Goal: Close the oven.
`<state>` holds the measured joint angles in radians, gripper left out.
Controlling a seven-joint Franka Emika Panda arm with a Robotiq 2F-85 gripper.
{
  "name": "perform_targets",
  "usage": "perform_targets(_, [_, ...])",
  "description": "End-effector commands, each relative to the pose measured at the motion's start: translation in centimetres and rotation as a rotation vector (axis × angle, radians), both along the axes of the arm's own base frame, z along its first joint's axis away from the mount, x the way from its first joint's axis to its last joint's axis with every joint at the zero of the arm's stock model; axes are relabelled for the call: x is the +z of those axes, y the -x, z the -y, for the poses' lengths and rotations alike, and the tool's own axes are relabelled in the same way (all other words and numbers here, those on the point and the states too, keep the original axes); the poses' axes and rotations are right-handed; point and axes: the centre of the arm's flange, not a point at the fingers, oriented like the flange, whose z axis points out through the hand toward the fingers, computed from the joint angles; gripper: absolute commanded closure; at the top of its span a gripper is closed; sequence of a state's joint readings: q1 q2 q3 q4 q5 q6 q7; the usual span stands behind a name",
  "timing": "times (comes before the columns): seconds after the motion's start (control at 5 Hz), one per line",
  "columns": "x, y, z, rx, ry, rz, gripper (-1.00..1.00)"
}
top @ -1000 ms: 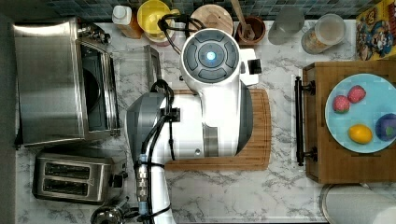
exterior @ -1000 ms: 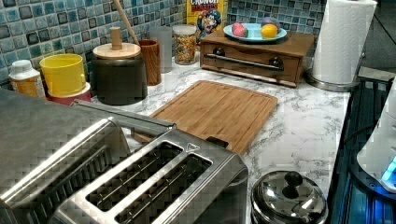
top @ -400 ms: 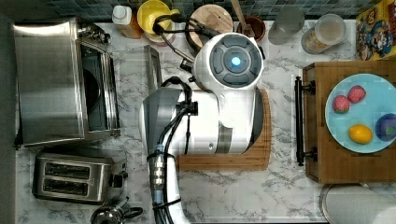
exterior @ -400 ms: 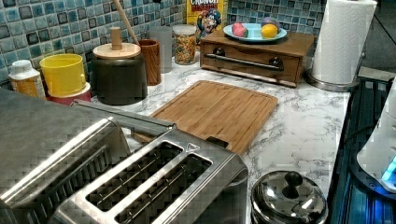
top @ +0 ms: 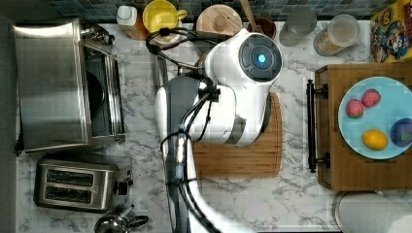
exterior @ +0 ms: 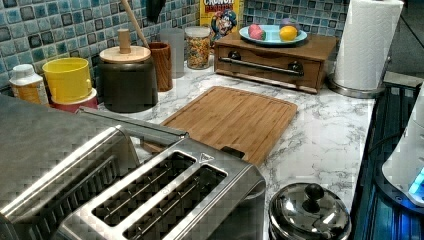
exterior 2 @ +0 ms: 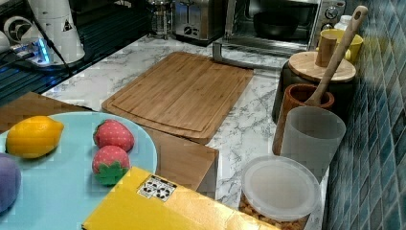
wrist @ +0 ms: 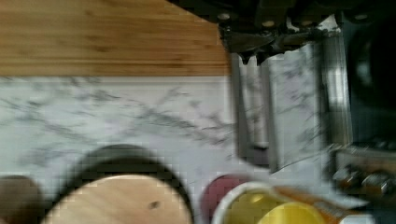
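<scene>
The white-veined marble tabletop (top: 291,194) carries a large boxy stainless-steel oven (top: 53,82) at the top view's left, its glass door (exterior 2: 268,48) dropped open and lying flat. The white robot arm (top: 218,111) hangs over a rectangular bamboo cutting board (exterior: 235,117) beside the door. In the wrist view, the jaws (wrist: 252,58) look nearly closed just above the door's long metal bar handle (wrist: 247,116).

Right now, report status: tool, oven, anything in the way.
Tool above the oven door's bar handle, no contact seen. Oven open, door dropped flat over the counter. Cutting board beside the door, clear of it.
</scene>
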<state>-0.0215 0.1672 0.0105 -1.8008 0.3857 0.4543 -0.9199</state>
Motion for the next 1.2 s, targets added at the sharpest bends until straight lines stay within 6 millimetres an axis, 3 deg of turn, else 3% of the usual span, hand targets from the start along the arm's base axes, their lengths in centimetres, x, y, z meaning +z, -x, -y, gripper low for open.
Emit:
perform_targets(0.2, [-11.7,-2.3,1.5,0.091,-0.231,-0.097,1.0])
perform_targets(0.4, [-13.5,-3.4,1.9,0.103,-0.265,-0.086,1.0])
perform_targets(0.6, [-13.8,-3.6,1.0,0.142,-0.307,-0.008,1.0])
perform_targets(1.2, [-18.1,-4.8,-3.2,0.152,-0.352,0.136,1.0])
